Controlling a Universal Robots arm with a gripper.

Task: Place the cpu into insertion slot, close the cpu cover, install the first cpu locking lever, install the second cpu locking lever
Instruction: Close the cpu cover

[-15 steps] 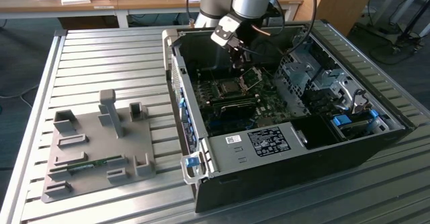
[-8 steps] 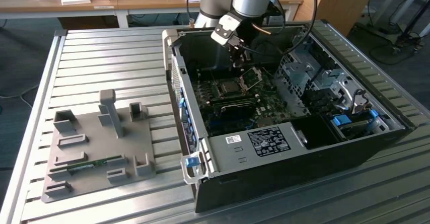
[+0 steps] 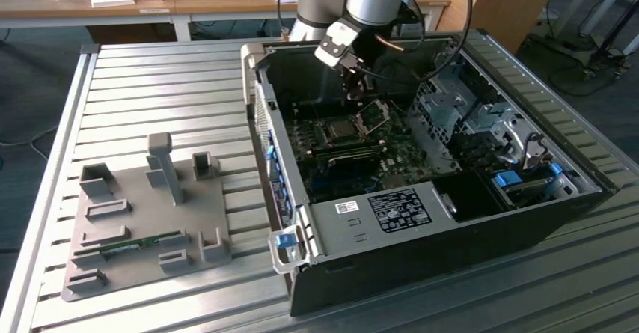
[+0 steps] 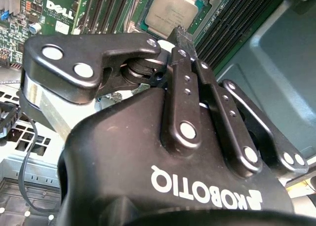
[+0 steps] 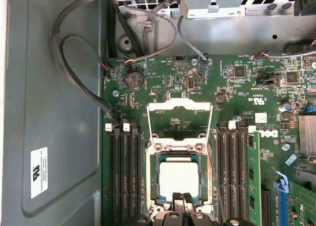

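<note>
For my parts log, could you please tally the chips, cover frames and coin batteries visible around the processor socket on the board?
Chip: 1
Cover frame: 1
Coin battery: 1
Total: 3

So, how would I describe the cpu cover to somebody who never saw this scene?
Start at the open computer case on the ribbed metal table and find the green motherboard inside. Next to the cpu seated there, the cpu cover is swung open on its hinge. It alone is a thin silvery square frame with an empty centre.
</note>
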